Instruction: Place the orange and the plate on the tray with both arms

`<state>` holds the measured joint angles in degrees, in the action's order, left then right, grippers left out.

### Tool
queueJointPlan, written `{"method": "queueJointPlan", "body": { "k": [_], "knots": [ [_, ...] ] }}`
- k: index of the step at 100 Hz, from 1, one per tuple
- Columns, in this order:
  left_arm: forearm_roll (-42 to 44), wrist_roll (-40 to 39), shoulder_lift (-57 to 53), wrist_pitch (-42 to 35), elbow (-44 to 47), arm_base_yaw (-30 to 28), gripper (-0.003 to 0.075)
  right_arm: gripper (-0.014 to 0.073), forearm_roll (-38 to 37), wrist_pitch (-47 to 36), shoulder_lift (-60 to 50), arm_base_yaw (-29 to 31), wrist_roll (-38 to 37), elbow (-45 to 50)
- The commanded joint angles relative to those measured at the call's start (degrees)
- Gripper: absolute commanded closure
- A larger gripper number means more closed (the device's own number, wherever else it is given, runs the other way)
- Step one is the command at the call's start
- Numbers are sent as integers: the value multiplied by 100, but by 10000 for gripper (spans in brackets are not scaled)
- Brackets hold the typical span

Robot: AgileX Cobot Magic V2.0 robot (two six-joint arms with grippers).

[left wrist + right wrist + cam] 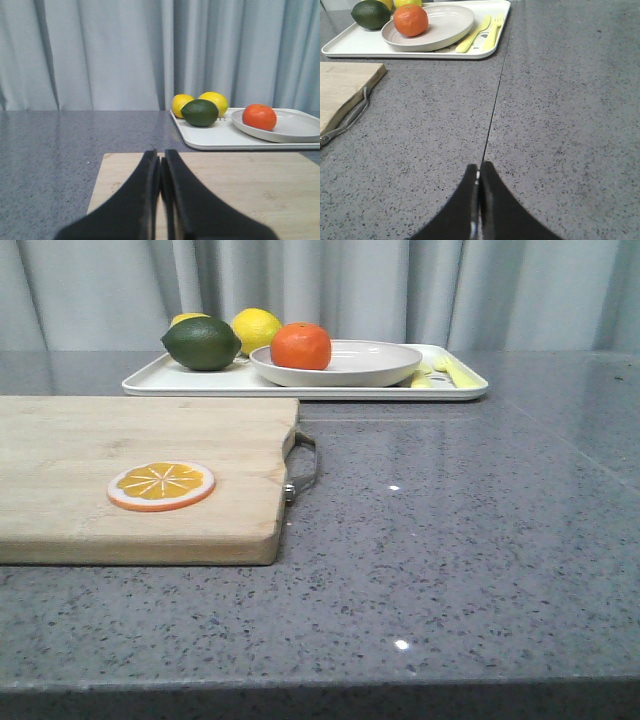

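Observation:
The orange (301, 346) rests in the off-white plate (370, 365), and the plate stands on the white tray (150, 381) at the back of the table. The left wrist view shows the same orange (259, 116), plate (295, 131) and tray (220, 137); so does the right wrist view, with orange (410, 20), plate (450, 25) and tray (355, 46). My left gripper (160, 156) is shut and empty above the wooden board. My right gripper (479, 168) is shut and empty over bare grey table, well short of the tray. Neither gripper appears in the front view.
A green lime (201, 343) and yellow lemons (257, 329) lie on the tray's left part; a yellow fork and spoon (440, 372) lie on its right. A wooden cutting board (100, 440) with a metal handle (302, 468) carries an orange slice (161, 485) at front left.

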<state>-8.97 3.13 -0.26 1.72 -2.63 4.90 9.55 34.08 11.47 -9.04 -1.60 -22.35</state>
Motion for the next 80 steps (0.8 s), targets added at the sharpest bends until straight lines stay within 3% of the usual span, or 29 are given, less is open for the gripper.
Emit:
{"method": "queueJointPlan", "body": {
  "k": [1, 17, 27, 80],
  "knots": [
    [183, -123, -62, -497, 34, -148, 739, 652, -7, -451, 46, -10, 71, -152],
    [231, -123, -174, -535, 410, -213, 739, 652, -7, -451, 46, -10, 71, -152],
    [394, -123, -174, -172, 407, -277, 738, 652, -7, -451, 46, -10, 71, -152],
    [470, -87, -174, -172, 396, -511, 739, 652, -7, -451, 46, -10, 71, -152]
  ]
}}
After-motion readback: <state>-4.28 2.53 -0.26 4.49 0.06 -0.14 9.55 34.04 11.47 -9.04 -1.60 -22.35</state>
